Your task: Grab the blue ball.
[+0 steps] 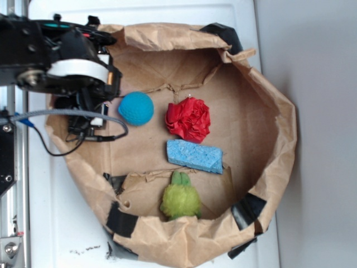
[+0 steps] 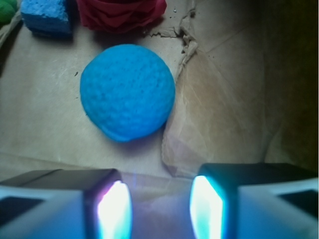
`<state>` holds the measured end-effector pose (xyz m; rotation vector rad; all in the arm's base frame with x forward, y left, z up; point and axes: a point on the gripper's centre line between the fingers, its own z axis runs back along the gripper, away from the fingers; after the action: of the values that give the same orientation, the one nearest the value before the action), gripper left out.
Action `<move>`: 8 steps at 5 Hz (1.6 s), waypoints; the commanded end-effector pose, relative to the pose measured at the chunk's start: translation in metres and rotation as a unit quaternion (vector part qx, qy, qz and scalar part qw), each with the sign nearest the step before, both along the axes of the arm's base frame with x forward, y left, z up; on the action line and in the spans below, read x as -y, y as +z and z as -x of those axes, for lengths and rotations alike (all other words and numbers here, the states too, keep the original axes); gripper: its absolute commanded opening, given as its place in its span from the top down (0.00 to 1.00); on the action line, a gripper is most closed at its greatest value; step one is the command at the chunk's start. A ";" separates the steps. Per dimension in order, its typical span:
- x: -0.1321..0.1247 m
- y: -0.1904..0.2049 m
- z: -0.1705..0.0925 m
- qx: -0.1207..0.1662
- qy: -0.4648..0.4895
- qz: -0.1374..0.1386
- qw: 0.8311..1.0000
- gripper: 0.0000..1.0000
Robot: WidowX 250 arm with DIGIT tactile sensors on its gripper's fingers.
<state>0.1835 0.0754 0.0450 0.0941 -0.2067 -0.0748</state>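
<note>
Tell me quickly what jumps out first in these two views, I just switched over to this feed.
The blue ball fills the middle of the wrist view, lying free on brown paper just ahead of the gripper, whose fingers stand apart with nothing between them. In the exterior view, a rolled-down paper bag rings everything, with the red ruffled wad, a light blue sponge block and a green fuzzy toy lined up beside the ball.

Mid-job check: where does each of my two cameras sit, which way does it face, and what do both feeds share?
Exterior: overhead, facing down into the crumpled brown paper bag; the black robot arm shows at upper left.
Wrist: mounted behind the gripper, facing forward and down at the bag floor; only its two fingers show, apart, holding nothing.
Shared: round teal-blue dimpled ball, red ruffled wad, light blue rectangular sponge block.
</note>
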 end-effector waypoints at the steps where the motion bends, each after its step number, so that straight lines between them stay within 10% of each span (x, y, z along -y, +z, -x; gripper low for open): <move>1: 0.000 0.028 -0.017 0.006 0.022 0.023 0.999 1.00; 2: 0.004 0.041 -0.013 -0.002 0.020 0.036 0.999 0.00; 8: 0.010 0.044 -0.017 -0.010 0.027 0.035 0.999 0.00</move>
<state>0.1906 0.0635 0.0770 0.0155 -0.1467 -0.0010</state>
